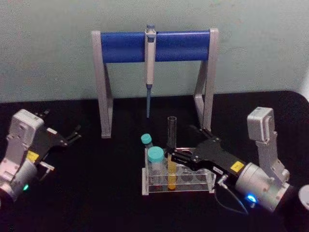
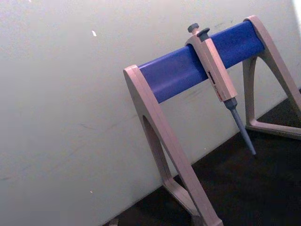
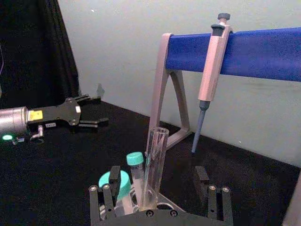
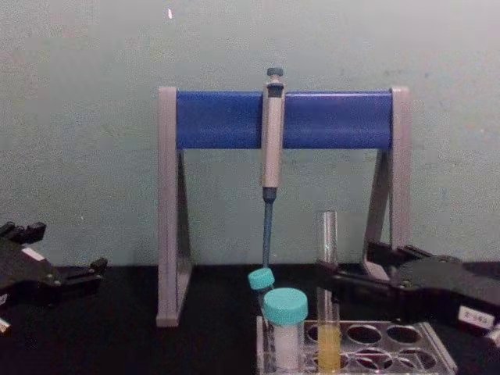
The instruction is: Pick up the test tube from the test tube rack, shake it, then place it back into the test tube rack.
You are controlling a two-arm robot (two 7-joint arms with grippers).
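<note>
Standing nearest: the test tube rack [image 1: 209, 182] sits low at the front of the worktop [image 1: 96, 193], and its holes keep the glassware upright.
Test tube: the test tube [image 1: 172, 133] stands upright in one of the rack's holes, with yellow-orange liquid low down and its clear top free to be gripped.
Right gripper: the right gripper [image 3: 157, 176] reaches from the right side, spread wide. Its fingers [image 3: 114, 178] flank the glass without touching, apparently lined up to pinch above the liquid.
Neighbour: a teal-capped vial [image 1: 155, 155] stands just beside the tube, so a straight lift seems wise.
Left gripper: the left gripper [image 1: 75, 134] rests well apart on the left, parted and holding nothing.
Far back: the pipette stand [image 1: 120, 47] carries a pipette [image 1: 150, 58].
</note>
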